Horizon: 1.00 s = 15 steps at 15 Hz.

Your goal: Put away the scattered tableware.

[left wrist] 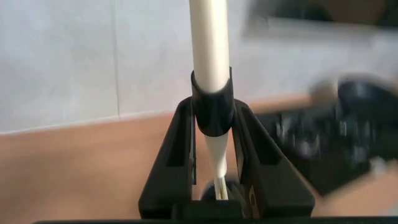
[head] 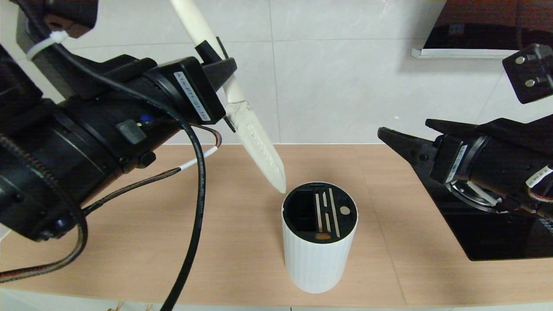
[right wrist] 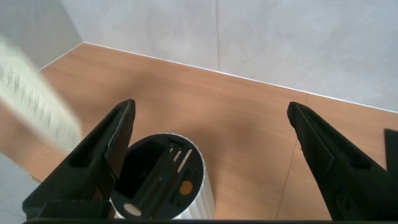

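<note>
While my left claw [head: 218, 60] clamped the knife [head: 255, 147], tip poised at 10 o'clock of the holder [head: 317, 255], my right claw [right wrist: 210, 112] gaped empty; the tilted blade risked jamming against the rim.

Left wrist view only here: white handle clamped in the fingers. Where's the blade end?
Observer: The knife slants down from the left gripper; its tip is near the top rim of the white holder, not inside.
Operator: Slots free?
Observer: The black top has narrow slots beside a larger opening; nothing sticks out of them.
Operator: Right arm?
Observer: The right gripper is open and empty, off to the holder's right.
</note>
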### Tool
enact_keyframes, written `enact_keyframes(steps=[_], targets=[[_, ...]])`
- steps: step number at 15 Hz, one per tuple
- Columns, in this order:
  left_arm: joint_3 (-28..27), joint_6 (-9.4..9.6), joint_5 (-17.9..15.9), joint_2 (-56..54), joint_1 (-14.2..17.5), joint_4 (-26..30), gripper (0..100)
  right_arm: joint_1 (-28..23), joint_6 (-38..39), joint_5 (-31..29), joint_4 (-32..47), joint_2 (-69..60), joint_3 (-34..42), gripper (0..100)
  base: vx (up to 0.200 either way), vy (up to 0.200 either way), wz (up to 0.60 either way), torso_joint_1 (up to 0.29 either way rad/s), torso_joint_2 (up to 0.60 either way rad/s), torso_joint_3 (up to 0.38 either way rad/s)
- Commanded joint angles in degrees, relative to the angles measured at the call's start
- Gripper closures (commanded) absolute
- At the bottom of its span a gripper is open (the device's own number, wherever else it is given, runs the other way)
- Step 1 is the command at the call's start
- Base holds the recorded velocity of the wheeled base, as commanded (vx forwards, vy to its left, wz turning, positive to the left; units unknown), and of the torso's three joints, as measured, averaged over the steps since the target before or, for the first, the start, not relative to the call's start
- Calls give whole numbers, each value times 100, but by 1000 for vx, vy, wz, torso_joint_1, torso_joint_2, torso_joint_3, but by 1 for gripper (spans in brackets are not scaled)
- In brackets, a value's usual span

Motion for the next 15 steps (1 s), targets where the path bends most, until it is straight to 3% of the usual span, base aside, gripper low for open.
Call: enact_keyframes(steps=[1, 2, 4, 5, 8, 15], targets=[[-90, 95, 106, 199, -168, 14, 100, -34, 2, 6, -12, 102, 5, 0, 0, 0, 0, 0, 0, 0], [-125, 236, 326, 278, -256, 14, 100, -52, 2, 6, -12, 102, 5, 0, 0, 0, 0, 0, 0, 0], [-406, 464, 1337, 656, -546, -38, 100, -52, 2, 6, -21, 164, 5, 0, 0, 0, 0, 0, 0, 0], [-556, 455, 1723, 849, -652, -73, 100, -52, 2, 6, -21, 199, 5, 0, 0, 0, 0, 0, 0, 0], [-564, 473, 1794, 1007, -898, -425, 100, -52, 2, 6, -21, 207, 5, 0, 0, 0, 0, 0, 0, 0], [-538, 455, 2136, 1411, -1161, -425, 100, -175, 2, 6, -38, 234, 5, 0, 0, 0, 0, 0, 0, 0]])
